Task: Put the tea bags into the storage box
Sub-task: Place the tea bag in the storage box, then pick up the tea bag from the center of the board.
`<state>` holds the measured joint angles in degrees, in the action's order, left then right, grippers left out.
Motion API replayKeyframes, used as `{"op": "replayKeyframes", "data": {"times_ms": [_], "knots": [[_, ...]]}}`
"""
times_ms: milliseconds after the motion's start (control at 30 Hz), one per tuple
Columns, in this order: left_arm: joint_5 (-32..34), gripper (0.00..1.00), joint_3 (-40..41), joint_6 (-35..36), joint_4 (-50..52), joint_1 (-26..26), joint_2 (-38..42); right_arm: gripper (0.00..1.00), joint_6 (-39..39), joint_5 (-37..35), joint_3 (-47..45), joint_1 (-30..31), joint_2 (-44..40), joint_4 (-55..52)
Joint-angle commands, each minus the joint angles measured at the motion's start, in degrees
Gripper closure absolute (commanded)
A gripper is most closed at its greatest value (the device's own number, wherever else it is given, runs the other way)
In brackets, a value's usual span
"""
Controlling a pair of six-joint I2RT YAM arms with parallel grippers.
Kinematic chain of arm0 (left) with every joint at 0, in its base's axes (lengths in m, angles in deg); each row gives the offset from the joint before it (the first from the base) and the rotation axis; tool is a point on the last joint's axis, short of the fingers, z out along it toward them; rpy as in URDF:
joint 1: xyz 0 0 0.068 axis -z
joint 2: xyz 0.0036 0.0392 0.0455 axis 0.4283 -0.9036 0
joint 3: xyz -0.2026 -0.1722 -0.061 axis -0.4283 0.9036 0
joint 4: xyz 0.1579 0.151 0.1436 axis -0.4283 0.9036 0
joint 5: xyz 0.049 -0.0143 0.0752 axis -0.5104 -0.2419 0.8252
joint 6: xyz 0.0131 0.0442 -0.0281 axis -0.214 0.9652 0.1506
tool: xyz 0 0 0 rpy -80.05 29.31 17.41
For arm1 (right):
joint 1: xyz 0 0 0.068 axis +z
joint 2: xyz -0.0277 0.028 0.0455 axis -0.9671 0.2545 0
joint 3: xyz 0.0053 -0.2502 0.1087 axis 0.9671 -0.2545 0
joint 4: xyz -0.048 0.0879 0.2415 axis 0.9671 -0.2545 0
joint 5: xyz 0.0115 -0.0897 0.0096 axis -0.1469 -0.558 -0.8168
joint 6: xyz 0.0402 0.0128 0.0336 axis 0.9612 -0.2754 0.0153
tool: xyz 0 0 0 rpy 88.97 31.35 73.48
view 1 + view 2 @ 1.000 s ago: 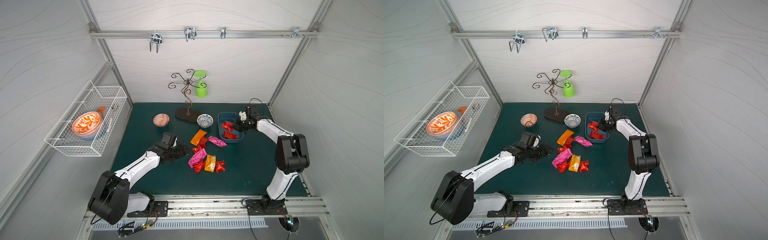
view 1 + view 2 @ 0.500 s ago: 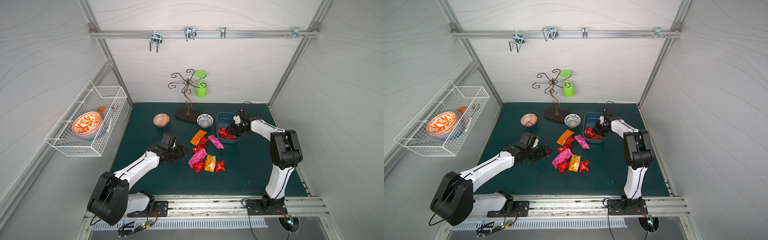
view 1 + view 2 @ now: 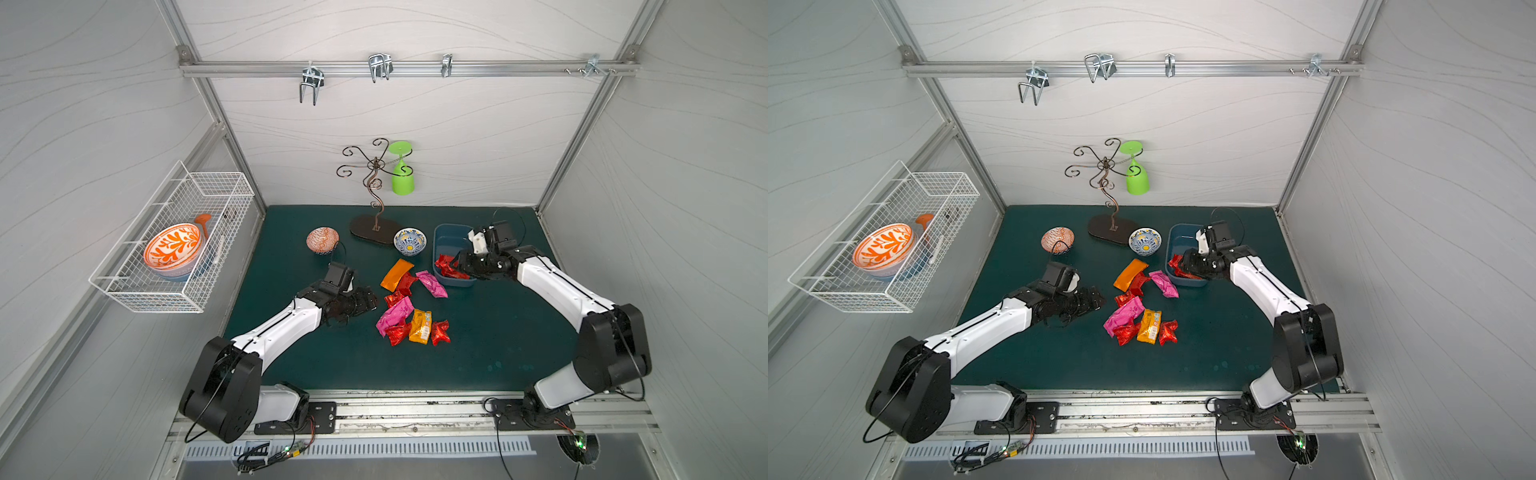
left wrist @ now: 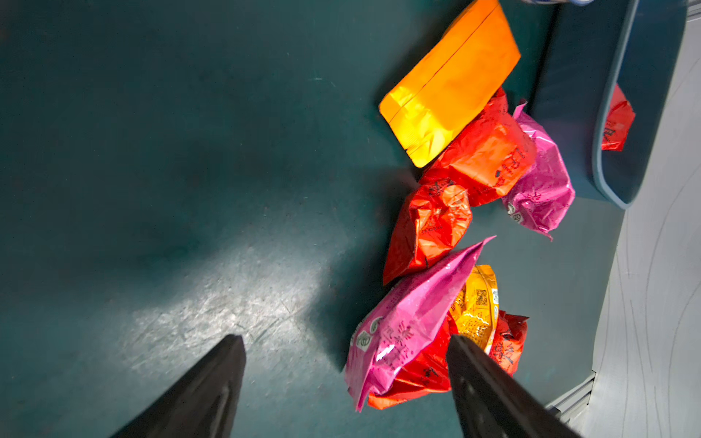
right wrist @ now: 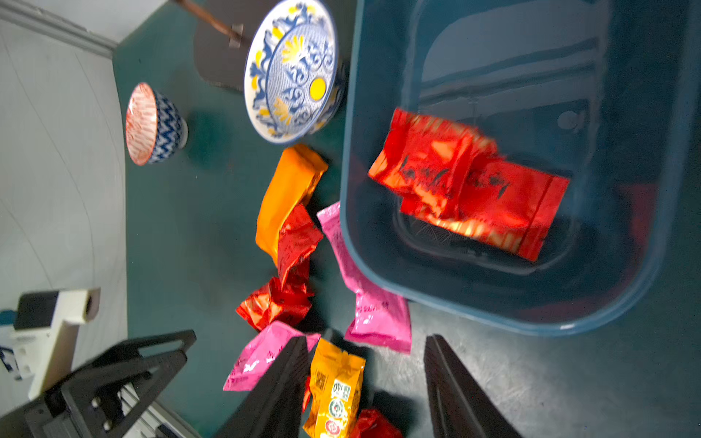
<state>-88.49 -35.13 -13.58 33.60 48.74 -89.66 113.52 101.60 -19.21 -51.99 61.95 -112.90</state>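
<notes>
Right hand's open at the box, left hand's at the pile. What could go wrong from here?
1. The left hand is open at a magenta tea bag lying over a yellow tea bag and a red tea bag; closing may grab several or slip on the foil.
2. A second magenta tea bag lies against the storage box wall; grasping it may shove the box.
3. The right hand, open, is over the storage box beside the pile; the arms could crowd each other.

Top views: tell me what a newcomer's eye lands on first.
The scatter of shiny red, magenta and orange foil tea bags in the middle jumps out against the dark green mat. Behind it to the right, red packets lie inside the dull blue rectangular plastic storage box. At the back, a lime-green plastic goblet hangs upside down from a curly dark wire stand.
</notes>
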Motion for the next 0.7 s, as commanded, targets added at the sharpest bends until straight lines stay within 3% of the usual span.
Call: {"op": "replayKeyframes", "data": {"times_ms": [0, 367, 667], "knots": [[-0.3, 0.12, -2.9, 0.7, -0.5, 0.2, -0.9, 0.46, -0.4, -7.5, -2.0, 6.1, -2.4, -4.7], [0.2, 0.12, -1.7, 0.2, -0.2, 0.2, 0.6, 0.45, -2.7, -24.2, 2.7, 19.3, 5.6, -7.8], [1.1, 0.12, 0.3, 0.1, 0.3, 0.2, 2.5, 0.34, -5.7, -31.9, 9.1, 20.9, 14.6, -9.2]]}}
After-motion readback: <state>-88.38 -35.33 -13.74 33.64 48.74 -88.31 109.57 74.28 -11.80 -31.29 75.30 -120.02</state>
